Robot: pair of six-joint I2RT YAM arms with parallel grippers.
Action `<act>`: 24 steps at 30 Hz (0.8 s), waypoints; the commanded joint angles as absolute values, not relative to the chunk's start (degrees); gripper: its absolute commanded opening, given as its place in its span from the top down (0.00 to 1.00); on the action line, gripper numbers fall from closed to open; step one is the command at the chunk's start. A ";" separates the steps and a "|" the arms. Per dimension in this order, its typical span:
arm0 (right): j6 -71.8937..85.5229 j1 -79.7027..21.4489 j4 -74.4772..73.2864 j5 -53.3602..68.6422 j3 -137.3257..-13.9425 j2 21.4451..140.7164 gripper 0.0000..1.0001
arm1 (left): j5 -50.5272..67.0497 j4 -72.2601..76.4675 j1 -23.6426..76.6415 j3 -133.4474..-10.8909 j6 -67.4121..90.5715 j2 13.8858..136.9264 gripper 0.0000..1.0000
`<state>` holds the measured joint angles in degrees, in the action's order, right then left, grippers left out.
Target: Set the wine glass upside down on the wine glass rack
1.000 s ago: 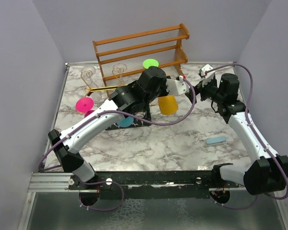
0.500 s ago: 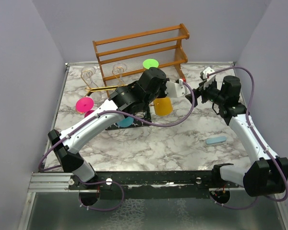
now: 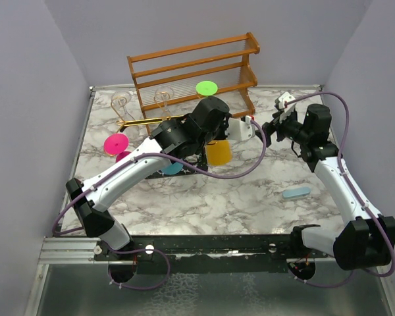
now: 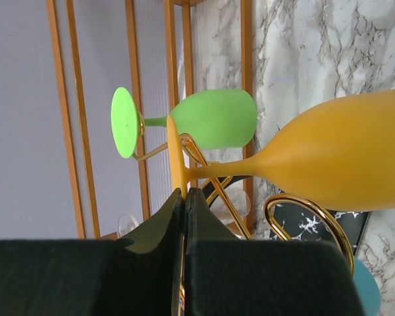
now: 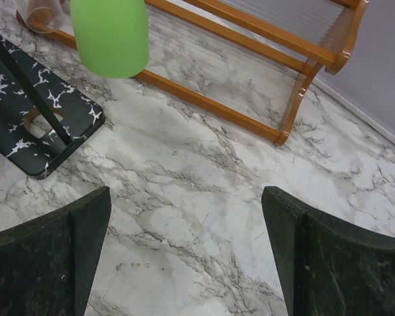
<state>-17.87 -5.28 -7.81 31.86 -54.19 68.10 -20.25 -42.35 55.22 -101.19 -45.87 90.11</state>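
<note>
Plainly the left arm carries this job: the left gripper (image 4: 184, 201) has its two fingers pressed nearly together on the thin edge of the foot of the yellow wine glass (image 4: 342, 158), with no gap showing beside the foot.

In the left wrist view the glass's long axis runs from 9 o'clock to 3 o'clock, foot toward 9 at the fingertips, bowl out toward 3. From the overhead camera the bowl (image 3: 218, 151) hangs mouth-down, so the glass appears to be already inverted.

The wine glass rack (image 4: 306, 214) lies just beside the stem. One gold scroll curls at 5 o'clock from it, and more gold wire crosses close behind the stem next to the foot. I cannot tell whether the stem already sits inside a scroll or only passes in front of it. A green glass (image 4: 214, 118) hangs from the rack at about 11 o'clock from the yellow bowl.

My judgement is that the coming move turns on sliding the stem sideways into a free scroll, so that the foot rests on the wire.

The right gripper (image 5: 184, 263) is spread wide and empty. In the overhead view it stands at 3 o'clock from the glass, apart from it.
</note>
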 commanded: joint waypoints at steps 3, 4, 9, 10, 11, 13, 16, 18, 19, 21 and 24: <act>-18.84 -4.70 -6.14 33.92 -53.44 67.43 0.04 | -18.28 -46.27 55.63 -101.80 -46.93 86.99 1.00; -18.88 -4.64 -6.15 33.98 -53.44 67.38 0.04 | -18.22 -46.64 55.59 -101.86 -47.00 86.82 1.00; -19.06 -4.49 -6.15 34.27 -53.29 67.32 0.04 | -17.25 -48.97 55.63 -102.66 -47.48 86.34 1.00; -19.05 -4.48 -6.11 34.25 -53.27 67.30 0.04 | -16.84 -49.50 55.63 -102.88 -47.47 86.29 1.00; -18.99 -4.39 -6.19 34.29 -53.26 67.32 0.04 | -16.42 -50.09 55.63 -103.20 -47.52 86.16 1.00; -19.02 -4.31 -6.24 34.46 -53.26 67.30 0.04 | -15.61 -51.23 55.66 -103.79 -47.61 85.91 1.00; -19.16 -4.22 -6.28 34.57 -53.19 67.32 0.04 | -14.87 -52.42 55.63 -104.38 -47.69 85.55 1.00; -19.24 -4.14 -6.33 34.66 -53.22 67.30 0.04 | -14.64 -53.11 55.63 -104.49 -47.79 85.31 1.00; -19.28 -4.13 -6.33 34.70 -53.26 67.32 0.04 | -14.45 -53.46 55.63 -104.43 -47.81 85.20 1.00; -19.38 -4.05 -6.36 34.85 -53.11 67.35 0.04 | -14.06 -53.96 55.63 -104.39 -47.89 84.93 1.00; -19.46 -4.00 -6.37 34.89 -53.09 67.41 0.04 | -13.28 -54.95 55.63 -104.73 -47.90 84.61 1.00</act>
<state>-18.41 -4.38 -7.70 33.15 -53.80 68.10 -15.29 -52.38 55.27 -102.65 -47.35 87.00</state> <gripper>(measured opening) 0.962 0.019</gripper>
